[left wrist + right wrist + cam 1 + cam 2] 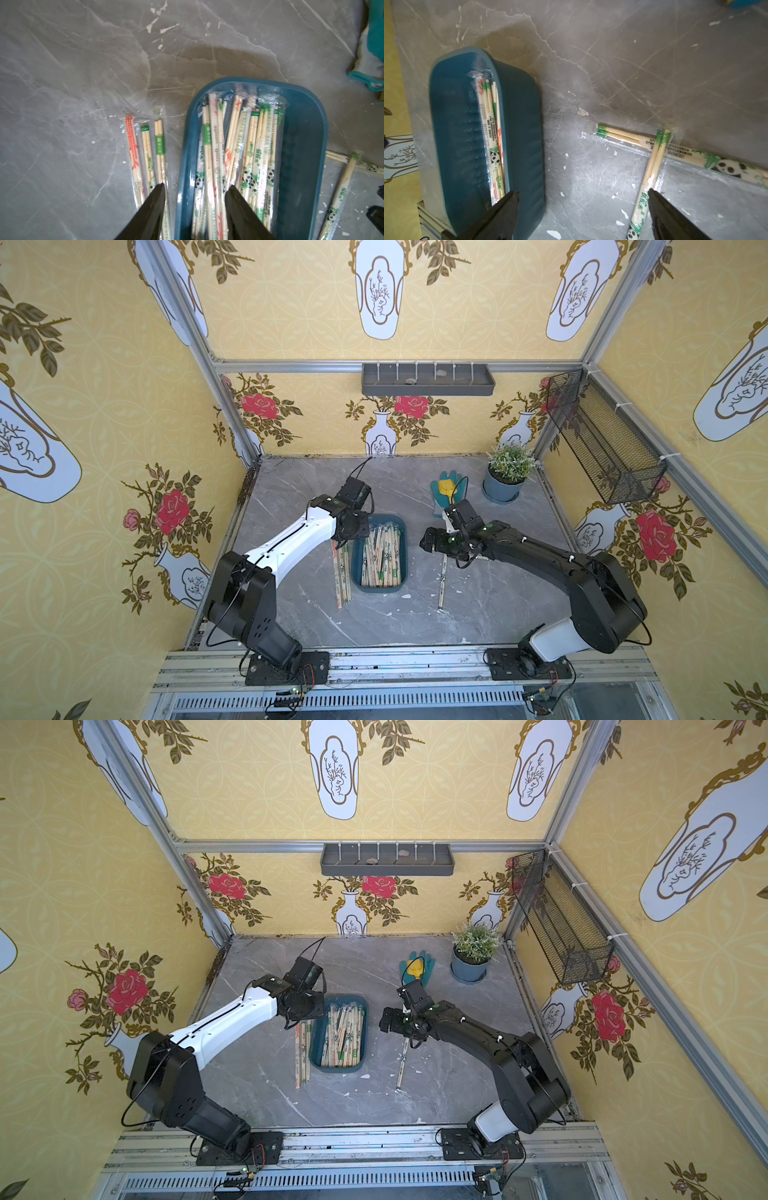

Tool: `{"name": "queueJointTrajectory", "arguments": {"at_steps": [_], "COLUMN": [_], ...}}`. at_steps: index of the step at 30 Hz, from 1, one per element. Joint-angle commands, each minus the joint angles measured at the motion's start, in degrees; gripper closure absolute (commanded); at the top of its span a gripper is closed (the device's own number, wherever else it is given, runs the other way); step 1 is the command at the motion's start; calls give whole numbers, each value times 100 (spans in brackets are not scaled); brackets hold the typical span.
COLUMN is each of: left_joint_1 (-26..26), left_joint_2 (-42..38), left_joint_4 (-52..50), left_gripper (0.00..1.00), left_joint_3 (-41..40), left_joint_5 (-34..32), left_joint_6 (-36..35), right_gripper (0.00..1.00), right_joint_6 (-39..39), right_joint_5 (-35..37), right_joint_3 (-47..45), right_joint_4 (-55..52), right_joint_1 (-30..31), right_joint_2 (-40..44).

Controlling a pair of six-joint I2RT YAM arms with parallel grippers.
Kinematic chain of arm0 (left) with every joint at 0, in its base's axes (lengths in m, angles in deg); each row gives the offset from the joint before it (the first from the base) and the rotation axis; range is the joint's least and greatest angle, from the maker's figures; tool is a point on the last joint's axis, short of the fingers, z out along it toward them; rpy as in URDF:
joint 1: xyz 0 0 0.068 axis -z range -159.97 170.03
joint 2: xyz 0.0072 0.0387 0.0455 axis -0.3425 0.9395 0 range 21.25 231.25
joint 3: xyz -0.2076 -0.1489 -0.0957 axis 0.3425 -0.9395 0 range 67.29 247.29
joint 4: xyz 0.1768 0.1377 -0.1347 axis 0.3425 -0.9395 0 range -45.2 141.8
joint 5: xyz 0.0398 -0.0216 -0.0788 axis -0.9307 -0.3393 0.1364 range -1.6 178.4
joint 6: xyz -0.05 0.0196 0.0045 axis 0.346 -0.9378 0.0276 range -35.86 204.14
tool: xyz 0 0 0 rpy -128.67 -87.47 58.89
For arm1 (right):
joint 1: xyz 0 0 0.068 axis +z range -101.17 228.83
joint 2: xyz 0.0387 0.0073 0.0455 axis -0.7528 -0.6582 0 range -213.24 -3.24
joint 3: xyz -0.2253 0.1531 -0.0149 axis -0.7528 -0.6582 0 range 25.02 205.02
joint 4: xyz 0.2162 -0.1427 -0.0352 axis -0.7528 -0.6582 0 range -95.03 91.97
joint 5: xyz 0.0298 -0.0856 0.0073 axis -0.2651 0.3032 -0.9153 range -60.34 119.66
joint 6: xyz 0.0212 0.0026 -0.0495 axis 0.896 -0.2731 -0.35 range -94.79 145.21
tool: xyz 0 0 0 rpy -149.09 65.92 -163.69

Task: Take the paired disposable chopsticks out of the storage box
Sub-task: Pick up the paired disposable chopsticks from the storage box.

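Top views: the storage box (380, 590) sits mid-table (415, 626), packed with paired disposable chopsticks (380, 553) lying lengthwise; it looks the same in both top views. Just beside the box's wall on the left arm's side, three loose pairs (341, 576) lie on the marble, parallel to the box. On the box's other side, apart from it, a fourth loose pair (442, 585) shows below the right arm. The left gripper (353, 533) hangs over the box's far corner. The right gripper (430, 541) hovers beside the box, near the middle of its length. Beyond the box and well apart from it lie a teal glove (437, 491) with a yellow toy shovel (446, 486) on it, and a potted plant (505, 477). Left wrist: jaws parted, nothing between the fingers (153, 207). They straddle the box's wall, one tip over the three loose pairs, the other over the pile inside. Right wrist: jaws spread wide, empty. One tip is over the box's rim, the other over the fourth loose pair, panda-printed. That pair crosses a fifth pair (623, 136) lying flat, clear of the box.
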Motion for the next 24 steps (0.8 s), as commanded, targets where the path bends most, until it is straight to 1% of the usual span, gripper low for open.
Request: {"name": "queueJointTrajectory", "arguments": {"at_steps": [1, 5, 12, 16, 24], "left_joint_1": [163, 333, 434, 471, 489], "left_joint_2": [359, 768, 1105, 1213, 1360], "left_joint_4": [-131, -84, 88, 199, 262], "left_gripper": [48, 52, 63, 65, 67], "left_joint_3": [256, 498, 506, 451, 311], "left_joint_5": [124, 211, 393, 489, 433], "left_joint_6": [112, 220, 464, 511, 578], "right_gripper": [2, 3, 3, 2, 2], "right_joint_6": [139, 119, 127, 144, 107], "right_joint_5": [-190, -288, -245, -227, -172], "right_joint_3": [-181, -343, -420, -394, -353], "right_joint_4": [476, 651, 646, 627, 564], "right_joint_1": [-1, -4, 0, -7, 0], "right_joint_2": [180, 325, 341, 255, 208]}}
